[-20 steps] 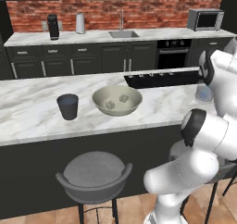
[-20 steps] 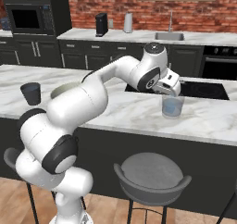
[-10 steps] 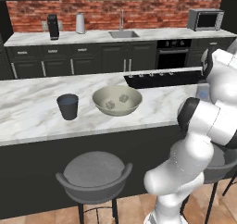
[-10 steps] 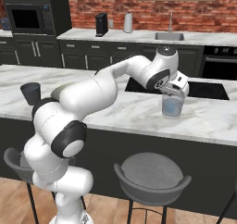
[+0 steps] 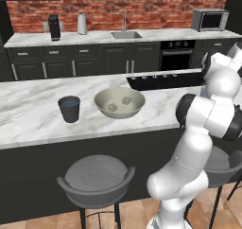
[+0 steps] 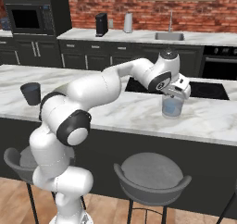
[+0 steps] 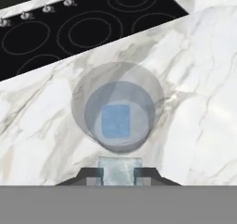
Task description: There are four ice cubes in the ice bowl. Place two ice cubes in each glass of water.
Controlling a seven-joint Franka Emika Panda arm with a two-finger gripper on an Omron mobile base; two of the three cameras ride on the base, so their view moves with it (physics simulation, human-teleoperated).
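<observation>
Pincer pinches one ice cube between its dark tips at 6 o'clock in the hand view, directly above the clear glass on the marble counter. A second cube shows as a blue square inside that glass, at its centre. Black cooktop runs from 10 to 12 o'clock. Left base view: ice bowl sits mid-counter with two cubes, one at 8 o'clock in the bowl and one at 2 o'clock, apart from each other. Dark grey glass stands just beside the bowl at its 9 o'clock. Right base view: the white arm reaches over the counter to the clear glass, with the hand just over its rim, at 12 o'clock of it; jaws cannot be made out here. Dark glass stands well apart at 9 o'clock of the frame.
</observation>
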